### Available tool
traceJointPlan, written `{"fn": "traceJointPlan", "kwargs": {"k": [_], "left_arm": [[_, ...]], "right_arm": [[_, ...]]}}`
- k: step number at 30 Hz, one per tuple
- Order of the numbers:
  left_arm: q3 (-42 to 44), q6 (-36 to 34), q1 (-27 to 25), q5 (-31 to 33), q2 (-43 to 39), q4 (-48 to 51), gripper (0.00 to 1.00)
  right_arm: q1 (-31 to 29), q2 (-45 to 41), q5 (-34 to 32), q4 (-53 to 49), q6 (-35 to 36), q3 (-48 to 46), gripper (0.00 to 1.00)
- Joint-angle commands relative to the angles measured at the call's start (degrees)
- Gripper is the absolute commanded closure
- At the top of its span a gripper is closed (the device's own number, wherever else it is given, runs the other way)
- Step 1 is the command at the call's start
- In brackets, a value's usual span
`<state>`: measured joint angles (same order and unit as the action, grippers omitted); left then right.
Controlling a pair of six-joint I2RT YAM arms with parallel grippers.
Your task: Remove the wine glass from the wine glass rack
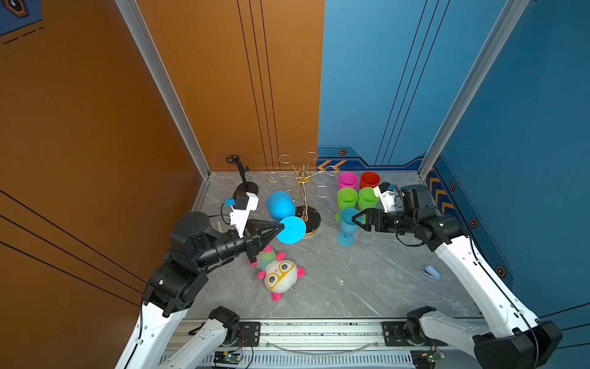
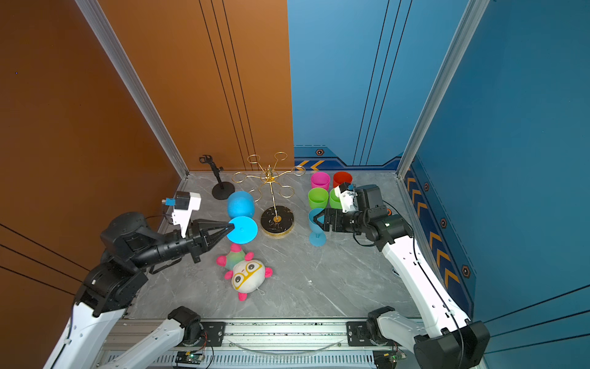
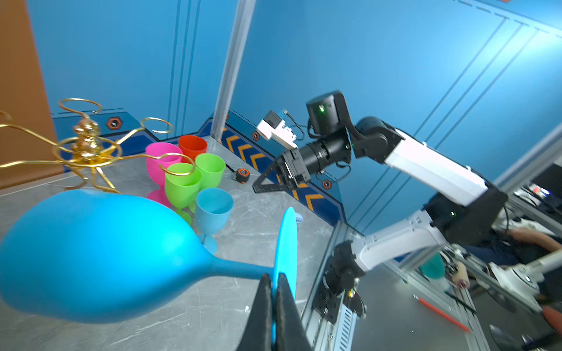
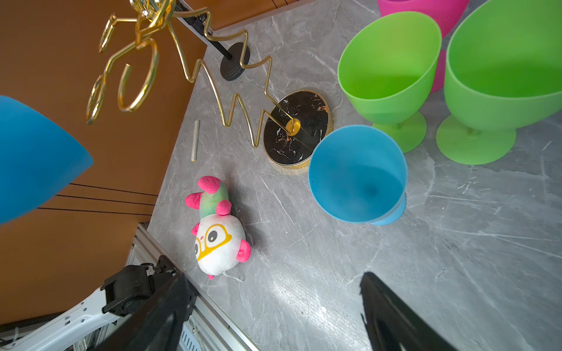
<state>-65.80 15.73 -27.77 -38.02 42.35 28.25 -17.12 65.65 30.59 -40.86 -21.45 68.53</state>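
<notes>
Grey stone table (image 1: 367,271) | left gripper (image 1: 282,226) pinches the round foot of the blue wine glass (image 1: 280,206) | glass hangs sideways at 9 o'clock of the gold rack (image 1: 302,179), just beside it | right gripper (image 1: 355,220) wide open, empty | glass looks light, smooth; foot edge may slip, stem seems safer
</notes>
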Motion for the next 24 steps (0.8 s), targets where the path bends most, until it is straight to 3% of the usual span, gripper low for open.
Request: {"fn": "traceJointPlan", "kwargs": {"k": [1, 6, 9, 18, 24], "left_arm": [[1.81, -5.15, -6.43, -1.91, 0.46, -0.21, 1.0], [5.05, -13.89, -18.95, 0.39, 2.42, -0.22, 1.0], [6.39, -20.93, -25.02, 5.86, 3.08, -0.19, 1.0], [15.41, -42.6, -36.74, 31.96, 3.33, -0.33, 1.0], [19.58, -56.36, -44.1, 51.04, 3.13, -2.71, 1.0]], "right_arm": [[0.33, 0.69, 2.15, 0.88, -1.9, 2.31, 0.11], [0.34, 2.94, 3.81, 0.2, -2.89, 3.56, 0.13], [0.43, 4.29, 4.69, -0.76, -3.14, 5.14, 0.14], [-0.03, 9.52, 9.47, -4.83, -2.52, 10.9, 0.17], [-3.98, 13.08, 10.26, -9.65, 1.01, 13.94, 0.2]]}}
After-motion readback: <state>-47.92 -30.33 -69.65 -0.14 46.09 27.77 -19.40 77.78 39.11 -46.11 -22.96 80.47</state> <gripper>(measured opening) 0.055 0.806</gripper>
